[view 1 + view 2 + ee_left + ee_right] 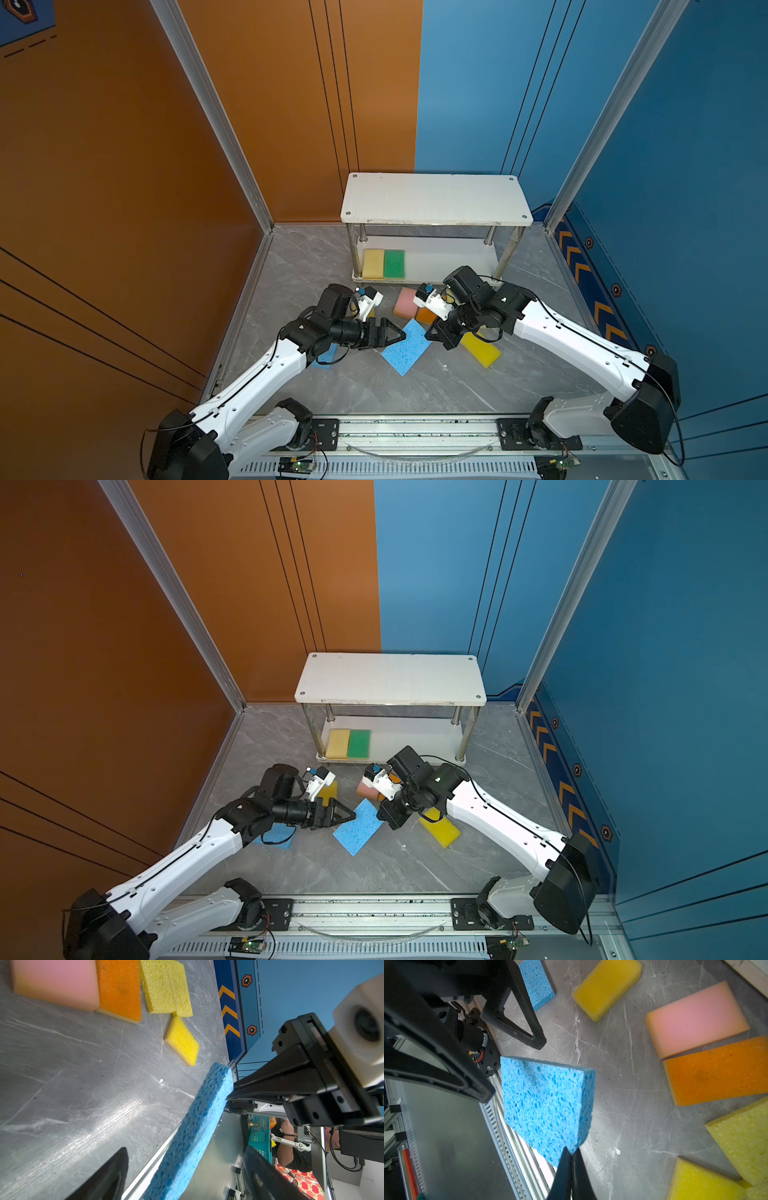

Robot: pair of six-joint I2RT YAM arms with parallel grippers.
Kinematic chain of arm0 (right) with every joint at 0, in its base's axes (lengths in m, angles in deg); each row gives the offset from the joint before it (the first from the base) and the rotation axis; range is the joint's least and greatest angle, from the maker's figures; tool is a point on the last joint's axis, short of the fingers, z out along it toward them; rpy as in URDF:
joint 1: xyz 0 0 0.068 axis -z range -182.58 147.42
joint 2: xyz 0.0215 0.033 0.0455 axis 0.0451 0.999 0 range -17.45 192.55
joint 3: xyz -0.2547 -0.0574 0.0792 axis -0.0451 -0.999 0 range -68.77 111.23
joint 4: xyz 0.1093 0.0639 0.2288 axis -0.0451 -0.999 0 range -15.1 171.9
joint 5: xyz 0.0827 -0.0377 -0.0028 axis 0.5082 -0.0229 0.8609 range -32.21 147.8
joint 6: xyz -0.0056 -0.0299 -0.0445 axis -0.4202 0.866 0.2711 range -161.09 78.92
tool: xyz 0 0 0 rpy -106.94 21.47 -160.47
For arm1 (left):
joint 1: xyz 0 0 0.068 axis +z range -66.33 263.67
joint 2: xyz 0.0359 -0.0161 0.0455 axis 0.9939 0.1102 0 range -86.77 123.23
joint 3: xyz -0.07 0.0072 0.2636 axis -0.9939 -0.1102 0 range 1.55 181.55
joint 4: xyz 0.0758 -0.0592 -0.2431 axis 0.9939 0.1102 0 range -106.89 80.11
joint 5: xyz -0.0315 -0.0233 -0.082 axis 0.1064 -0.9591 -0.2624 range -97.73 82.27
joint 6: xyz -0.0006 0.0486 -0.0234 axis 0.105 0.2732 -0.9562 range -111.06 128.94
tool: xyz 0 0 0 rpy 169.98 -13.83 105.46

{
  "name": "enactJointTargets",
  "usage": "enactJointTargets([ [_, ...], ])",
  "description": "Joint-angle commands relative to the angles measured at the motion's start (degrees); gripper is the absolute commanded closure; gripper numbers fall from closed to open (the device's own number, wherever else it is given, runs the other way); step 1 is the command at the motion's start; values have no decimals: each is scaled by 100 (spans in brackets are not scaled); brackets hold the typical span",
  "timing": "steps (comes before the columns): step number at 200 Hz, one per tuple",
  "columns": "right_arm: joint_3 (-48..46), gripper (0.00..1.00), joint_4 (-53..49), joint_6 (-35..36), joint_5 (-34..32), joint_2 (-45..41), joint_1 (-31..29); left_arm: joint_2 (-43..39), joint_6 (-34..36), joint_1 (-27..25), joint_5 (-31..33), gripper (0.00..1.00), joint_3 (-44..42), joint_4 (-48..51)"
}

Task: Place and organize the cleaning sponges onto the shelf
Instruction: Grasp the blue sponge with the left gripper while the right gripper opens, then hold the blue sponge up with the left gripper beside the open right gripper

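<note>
A light blue sponge (pixel 405 349) (pixel 357 827) hangs tilted above the floor. My right gripper (pixel 572 1159) (pixel 430 332) is shut on one of its corners (pixel 546 1105). My left gripper (pixel 187 1167) (pixel 401 334) is open, its jaws standing on either side of the same sponge (pixel 197 1126) with a gap on each side. The shelf (pixel 434 199) (pixel 390 679) stands at the back, with a yellow sponge (pixel 373 264) and a green sponge (pixel 394 264) side by side at the left end of its lower board. Its top board is bare.
On the floor in front of the shelf lie a pink sponge (pixel 405 302) (pixel 695 1020), an orange sponge (pixel 720 1072), coarse yellow sponges (pixel 166 987), a bright yellow sponge (pixel 482 349) and a rounded yellow sponge (pixel 608 987). Another blue sponge (pixel 326 355) lies under the left arm.
</note>
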Motion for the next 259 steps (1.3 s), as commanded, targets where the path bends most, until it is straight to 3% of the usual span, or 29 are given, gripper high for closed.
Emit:
enactJointTargets([
  [1,183,100,-138,61,151,-97,8,21,-59,-83,-178,18,-85,-195],
  [67,165,100,-2,-21,164,-116,18,155,-317,-287,-340,43,-209,-688],
  [136,195,100,58,-67,155,-240,175,196,-935,-202,-529,92,-490,-1659],
  [150,183,89,127,-136,155,-327,242,232,-1095,-195,-540,93,-536,-1867],
  [167,197,54,220,-408,-61,-442,323,241,-1366,-164,-478,94,-605,-2150],
  [175,237,48,214,-610,-393,-486,349,222,-1497,-164,-368,95,-629,-2230],
  [194,273,45,231,-1221,-1082,-662,394,-31,-1909,-212,448,96,-761,-2481],
  [233,-650,43,1396,-3230,-1491,-1263,393,-1155,-2996,-714,3458,98,-1619,-3017],
  [259,-1122,42,1886,-4001,-1479,-1461,151,-1598,-3436,-1020,4561,98,-2080,-3433],
])
